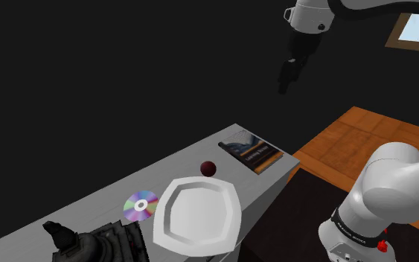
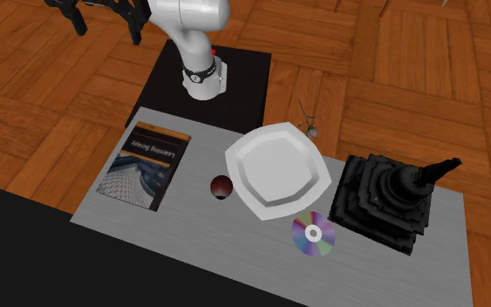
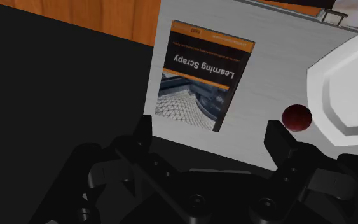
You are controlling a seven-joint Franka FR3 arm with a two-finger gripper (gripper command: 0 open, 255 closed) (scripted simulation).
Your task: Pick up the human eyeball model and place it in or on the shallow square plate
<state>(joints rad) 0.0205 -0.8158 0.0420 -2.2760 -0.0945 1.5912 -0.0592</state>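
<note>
So the two black fingers [image 3: 278, 141] are spread wide apart, with nothing pinched and nothing sitting in the gap. In the shoulder view the fingers [image 1: 284, 77] hang high up, well apart from the grey counter [image 1: 81, 216], out past its book end.

The eyeball model is a small, glossy dark red ball [image 3: 296, 116] [image 1: 208, 168] [image 2: 221, 186]. It sits on the counter just past the tip of one finger, down below it and not touching. It's plain round, so there's no long axis to speak of. I honestly can't tell which way the pupil faces, though there's a paler patch low on it in the second exterior view.

Right beside the ball, further out past that same finger, lies the white shallow plate with clipped corners [image 3: 336, 95] [image 1: 231, 195] [image 2: 240, 157]. It's flat, and there's a sliver of counter between its rim and the ball.

A "Learning Scrapy" paperback with an orange band [image 3: 199, 83] [image 1: 250, 152] [image 2: 145, 168] lies flat ahead of the gap between the fingers, more toward the other finger. The ball is between it and the plate.

A rainbow-shiny CD [image 2: 313, 234] [image 1: 141, 205] lies just beside the plate on the side away from the book. A black stepped block with a lever on top [image 2: 383, 201] stands past that, at the counter end farthest from the fingers
</note>
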